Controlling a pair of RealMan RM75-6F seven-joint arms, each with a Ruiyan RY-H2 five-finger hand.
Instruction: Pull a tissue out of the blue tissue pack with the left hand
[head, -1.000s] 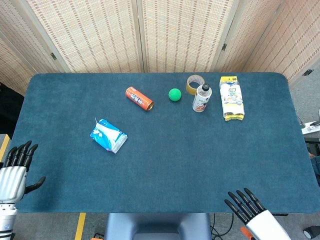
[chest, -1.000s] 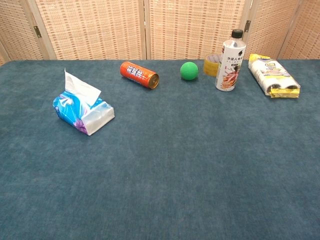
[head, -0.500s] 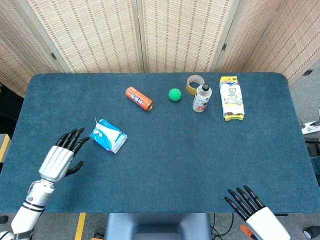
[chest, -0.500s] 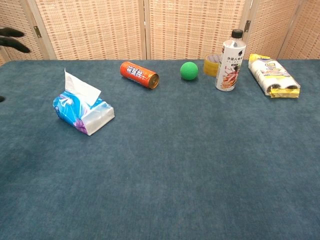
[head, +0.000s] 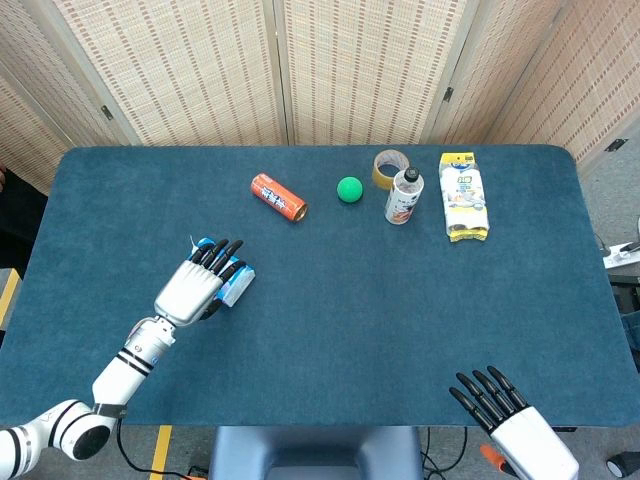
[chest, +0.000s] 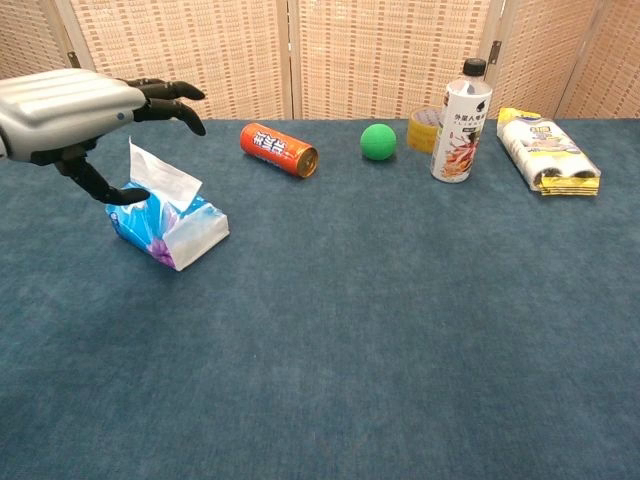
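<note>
The blue tissue pack (chest: 172, 229) lies on the left part of the table, mostly hidden under my left hand in the head view, where only its right end (head: 238, 285) shows. A white tissue (chest: 163, 176) sticks up from its top. My left hand (head: 197, 283) (chest: 75, 107) hovers just above the pack, fingers spread forward over the tissue and thumb lowered beside it, holding nothing. My right hand (head: 505, 412) hovers open at the table's near right edge, fingers apart.
Along the back of the blue table (head: 400, 290) lie an orange can (head: 279, 197) on its side, a green ball (head: 349, 189), a tape roll (head: 388, 165), an upright bottle (head: 404, 196) and a yellow-white package (head: 463, 196).
My left hand has swept from the table's near left edge rightward and forward until it is over the tissue pack. The right hand has barely moved.
</note>
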